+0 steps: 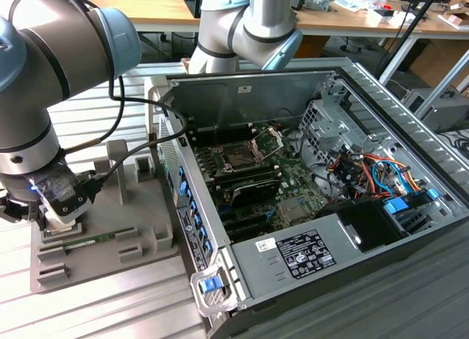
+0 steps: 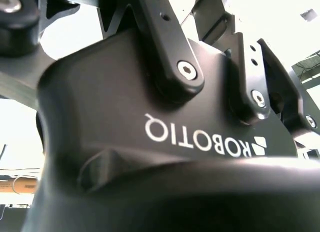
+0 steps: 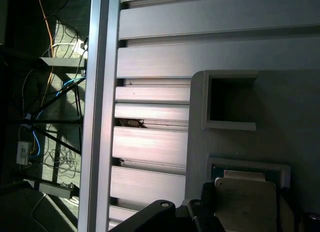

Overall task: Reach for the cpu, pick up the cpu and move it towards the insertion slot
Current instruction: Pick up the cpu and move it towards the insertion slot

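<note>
Straddling the cpu (image 3: 245,204) in the tray (image 3: 285,91), jaws parted

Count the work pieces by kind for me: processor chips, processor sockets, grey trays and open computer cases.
Chip: 1
Socket: 1
Grey tray: 1
Open computer case: 1
Total: 4

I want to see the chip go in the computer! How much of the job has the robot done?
The reach looks done: the gripper is down at the grey tray, right over the cpu. The pick-up is in hand; the cpu looks seated in its recess, not lifted. Left: the carry, since the insertion slot is away in the open computer case.
</note>
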Robot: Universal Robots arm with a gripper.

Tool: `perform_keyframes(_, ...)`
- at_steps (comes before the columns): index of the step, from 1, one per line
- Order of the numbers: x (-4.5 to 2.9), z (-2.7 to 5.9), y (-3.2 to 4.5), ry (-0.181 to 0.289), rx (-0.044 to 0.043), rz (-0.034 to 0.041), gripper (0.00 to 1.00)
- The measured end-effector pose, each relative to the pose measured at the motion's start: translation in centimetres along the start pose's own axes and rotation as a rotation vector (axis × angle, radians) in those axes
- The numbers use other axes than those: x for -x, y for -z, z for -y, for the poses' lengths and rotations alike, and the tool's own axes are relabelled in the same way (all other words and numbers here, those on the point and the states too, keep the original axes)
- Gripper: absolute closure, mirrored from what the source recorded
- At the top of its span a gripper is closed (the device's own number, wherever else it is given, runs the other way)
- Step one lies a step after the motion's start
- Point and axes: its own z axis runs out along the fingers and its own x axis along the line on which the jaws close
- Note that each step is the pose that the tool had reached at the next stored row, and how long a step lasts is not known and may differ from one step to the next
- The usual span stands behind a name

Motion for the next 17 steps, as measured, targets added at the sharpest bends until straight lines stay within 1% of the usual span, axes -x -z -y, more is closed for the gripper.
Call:
perform_keyframes(11, 0.01, -0.01, 0.01, 0.0, 0.0003, 0.0005, 0.45)
perform_keyframes(17, 0.0, -0.02, 0.24, 0.0, 0.0003, 0.0003, 0.45)
